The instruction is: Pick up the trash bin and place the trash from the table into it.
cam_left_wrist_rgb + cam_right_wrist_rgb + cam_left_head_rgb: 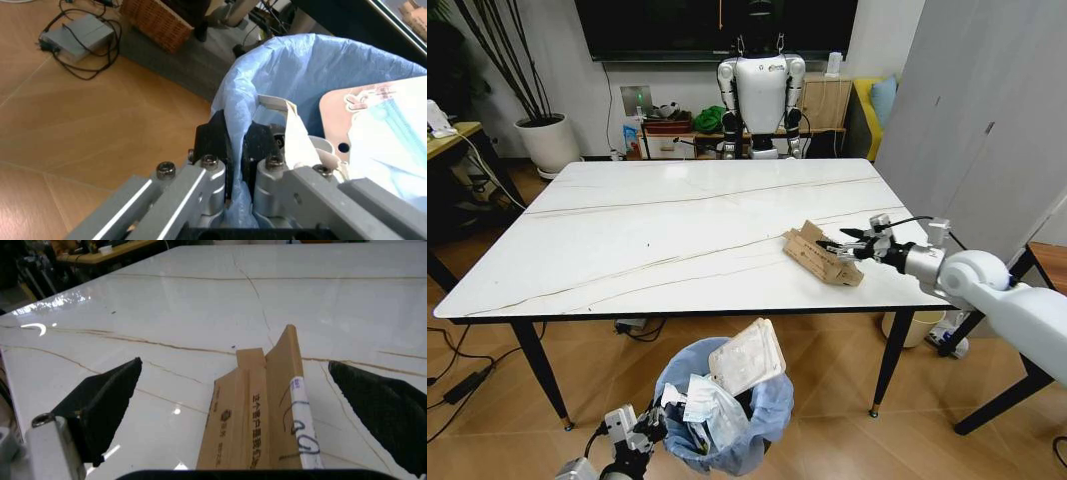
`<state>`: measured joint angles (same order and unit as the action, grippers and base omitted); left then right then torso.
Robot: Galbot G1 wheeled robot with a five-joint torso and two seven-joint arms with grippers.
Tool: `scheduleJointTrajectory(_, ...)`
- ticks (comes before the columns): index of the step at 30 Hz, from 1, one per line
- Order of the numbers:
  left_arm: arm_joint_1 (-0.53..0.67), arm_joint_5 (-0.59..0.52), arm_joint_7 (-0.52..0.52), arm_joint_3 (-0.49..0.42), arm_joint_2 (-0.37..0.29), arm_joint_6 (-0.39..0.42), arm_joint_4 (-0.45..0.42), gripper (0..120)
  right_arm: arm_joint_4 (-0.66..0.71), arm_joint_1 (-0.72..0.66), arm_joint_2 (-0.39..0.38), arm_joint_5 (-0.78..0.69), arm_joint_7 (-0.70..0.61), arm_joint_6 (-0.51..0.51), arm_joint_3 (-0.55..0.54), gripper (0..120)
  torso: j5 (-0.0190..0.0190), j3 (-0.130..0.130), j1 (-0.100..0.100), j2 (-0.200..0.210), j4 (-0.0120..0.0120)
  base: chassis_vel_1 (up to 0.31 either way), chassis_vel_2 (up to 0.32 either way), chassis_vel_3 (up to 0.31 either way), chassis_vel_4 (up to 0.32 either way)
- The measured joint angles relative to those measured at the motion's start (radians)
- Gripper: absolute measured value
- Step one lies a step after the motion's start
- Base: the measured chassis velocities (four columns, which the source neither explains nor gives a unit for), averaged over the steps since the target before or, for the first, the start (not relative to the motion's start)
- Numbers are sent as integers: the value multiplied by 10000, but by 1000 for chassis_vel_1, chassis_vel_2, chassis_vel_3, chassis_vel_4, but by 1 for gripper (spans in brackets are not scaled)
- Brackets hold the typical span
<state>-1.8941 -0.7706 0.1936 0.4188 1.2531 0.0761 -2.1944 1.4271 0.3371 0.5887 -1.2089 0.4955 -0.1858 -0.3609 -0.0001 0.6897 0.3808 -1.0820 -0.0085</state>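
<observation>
Torn brown cardboard (821, 257), the trash on show, lies near the right front edge of the white marble table (657, 230). My right gripper (839, 246) reaches in from the right and stands open, one finger on each side of the cardboard's end. In the right wrist view the cardboard (260, 410) sits between the wide-apart black fingers (107, 400). Below the table's front edge is the trash bin (757, 415) with its light-blue bag, holding a clear packet and crumpled paper. My left gripper (649, 430) is shut on the bin's rim (230, 115), its fingers (213, 142) pinching bag and rim.
A white humanoid robot (760, 95) stands behind the table's far edge. A potted plant (547, 140) and a wooden desk (447, 135) are at the left. A cream bin (912, 325) sits on the floor at the right, with cables (467, 380) at the left.
</observation>
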Motion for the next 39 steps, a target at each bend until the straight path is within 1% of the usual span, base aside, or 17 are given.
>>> scheduleJointTrajectory(5,42,-2,-6,16,55,-6,72,0,-475,-340,213,89,203,6,-222,100,0,0,0,0,-1,0,0,0,0)
scheduleJointTrajectory(10,131,-48,4,10,67,-6,139,0,-556,-204,201,263,320,32,-268,100,2,-2,-2,0,-5,0,0,0,0)
scheduleJointTrajectory(17,163,-64,21,-3,76,-6,202,0,-800,-169,325,436,394,72,-282,100,2,-1,-2,0,-2,0,0,0,0)
scheduleJointTrajectory(28,177,-86,26,13,88,-7,203,0,-1219,-1002,733,478,444,95,-988,100,0,-1,-1,0,-1,0,0,0,0)
scheduleJointTrajectory(30,172,-92,26,27,101,-6,203,0,-1457,-1284,902,474,491,95,-1314,100,0,-1,-1,0,0,0,0,0,0)
scheduleJointTrajectory(39,204,-165,25,92,79,-6,200,0,-2104,-1659,1269,477,648,116,-1780,100,1,-1,-1,0,-2,0,0,0,0)
